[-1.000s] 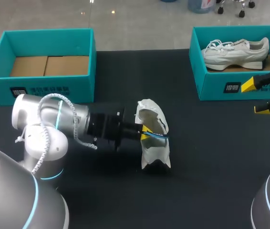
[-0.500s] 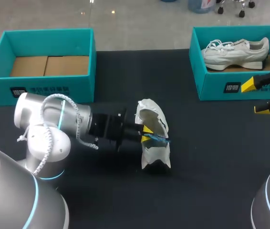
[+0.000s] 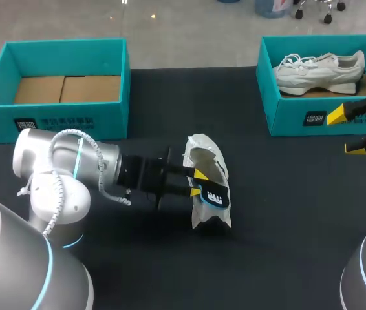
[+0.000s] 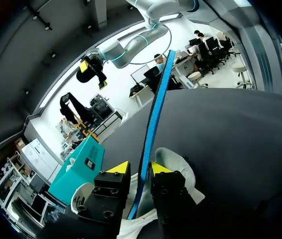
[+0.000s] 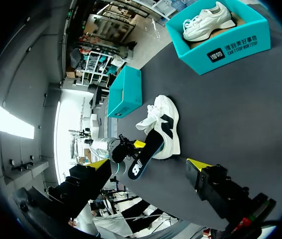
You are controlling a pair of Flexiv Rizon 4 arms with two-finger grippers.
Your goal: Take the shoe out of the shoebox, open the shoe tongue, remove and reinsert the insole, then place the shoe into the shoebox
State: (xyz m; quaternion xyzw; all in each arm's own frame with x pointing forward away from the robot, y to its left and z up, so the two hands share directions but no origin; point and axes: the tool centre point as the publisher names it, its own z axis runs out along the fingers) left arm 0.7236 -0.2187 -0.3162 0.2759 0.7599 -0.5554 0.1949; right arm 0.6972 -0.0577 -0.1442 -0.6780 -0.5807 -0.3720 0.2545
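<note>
The left end effector (image 4: 140, 170) is pinching the insole (image 4: 153, 114) between its two yellow fingertips, one on each flat side, so from that wrist you're basically looking at the blue edge of it. The left arm (image 3: 73, 168) is coming in from the left and reaching across to the white shoe (image 3: 207, 205), which is sitting out on the dark surface (image 3: 286, 213) around the middle, nearer than both boxes and not inside either one. The insole's black end with the white print is sticking up out of the shoe's opening; how much of it is down inside, I can't tell.

The right end effector (image 3: 346, 132) is hanging over at the far right, fingers spread wide with nothing between them, just in front of the right teal box (image 3: 286, 116). A second white shoe (image 3: 319, 70) is lying in that box. The left teal box (image 3: 73, 119) is sitting at the far left, showing only its cardboard bottom.
</note>
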